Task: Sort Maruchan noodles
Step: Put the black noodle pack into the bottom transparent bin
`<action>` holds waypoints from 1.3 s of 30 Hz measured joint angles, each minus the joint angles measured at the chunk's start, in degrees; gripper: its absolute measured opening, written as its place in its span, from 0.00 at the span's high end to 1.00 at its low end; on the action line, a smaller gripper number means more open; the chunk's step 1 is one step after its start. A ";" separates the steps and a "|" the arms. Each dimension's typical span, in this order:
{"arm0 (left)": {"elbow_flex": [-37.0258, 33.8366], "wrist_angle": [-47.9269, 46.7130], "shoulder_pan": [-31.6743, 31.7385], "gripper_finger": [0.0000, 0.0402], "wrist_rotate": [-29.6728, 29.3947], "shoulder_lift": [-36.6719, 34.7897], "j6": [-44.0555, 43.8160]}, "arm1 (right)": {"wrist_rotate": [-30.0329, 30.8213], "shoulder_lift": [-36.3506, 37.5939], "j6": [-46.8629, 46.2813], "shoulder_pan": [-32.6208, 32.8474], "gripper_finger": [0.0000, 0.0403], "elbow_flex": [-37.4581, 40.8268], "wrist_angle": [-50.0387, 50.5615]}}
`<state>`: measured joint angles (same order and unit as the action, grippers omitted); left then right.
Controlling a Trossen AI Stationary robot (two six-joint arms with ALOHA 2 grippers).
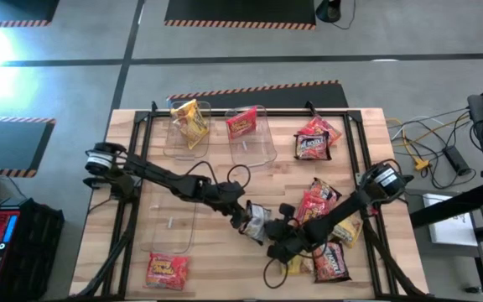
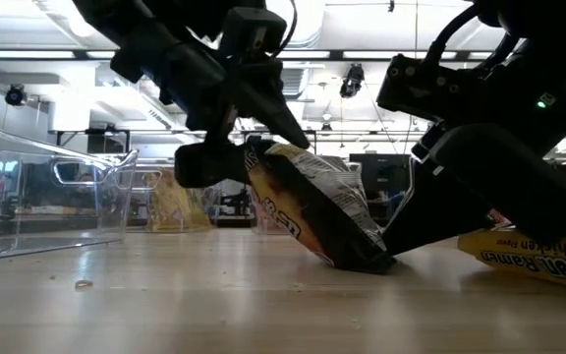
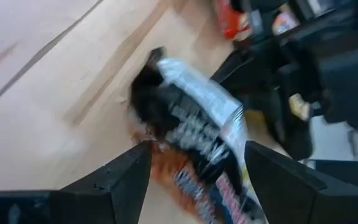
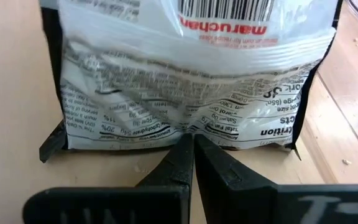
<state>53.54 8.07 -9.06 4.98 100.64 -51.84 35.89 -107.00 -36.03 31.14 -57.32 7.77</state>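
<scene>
A dark brown-red noodle packet with a silvery printed back [image 1: 260, 220] [image 2: 312, 206] stands tilted near the table's middle, its lower edge on the wood. My right gripper [image 1: 277, 237] [image 4: 192, 140] is shut at that lower edge. My left gripper [image 1: 248, 216] [image 3: 197, 180] is open, one finger on each side of the packet's upper end [image 3: 191, 124]. Other noodle packets lie at the right: a group at the far right [image 1: 315, 138] and a heap [image 1: 325, 252] near my right arm. My right gripper pinches the packet's bottom seam [image 4: 191, 127] at about its middle between its two shut fingertips. The fingers come slanting down from the table's right. The packet leans away from them with its lower corner [image 2: 362, 262] on the table, silvery back toward this gripper. My left gripper: I cannot tell whether its fingers touch the packet.
Two clear bins stand at the far edge, one with a yellow packet [image 1: 189, 122], one with a red packet [image 1: 243, 124]. A third clear bin [image 1: 170, 222] lies at the near left, a red packet [image 1: 166, 270] at its near end. A yellow packet [image 2: 538, 261] lies by my right arm.
</scene>
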 joint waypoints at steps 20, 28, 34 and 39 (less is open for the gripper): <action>0.68 5.85 0.20 0.40 1.55 3.97 -6.36 | -0.26 -0.04 3.06 -1.15 0.98 0.02 -1.17; 3.46 5.70 0.22 0.40 1.02 5.82 -6.34 | -0.14 -0.04 3.19 -1.14 0.98 0.07 -1.57; 4.81 3.10 0.14 0.40 1.87 7.55 -6.27 | -0.30 -0.07 3.73 -1.16 0.98 0.07 -2.54; 4.96 1.43 0.15 0.44 2.03 7.54 -6.23 | -0.16 -0.07 3.75 -1.18 0.98 0.07 -2.62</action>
<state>58.50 9.50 -8.91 7.01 108.18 -58.06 35.74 -107.07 -32.27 29.95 -57.25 5.15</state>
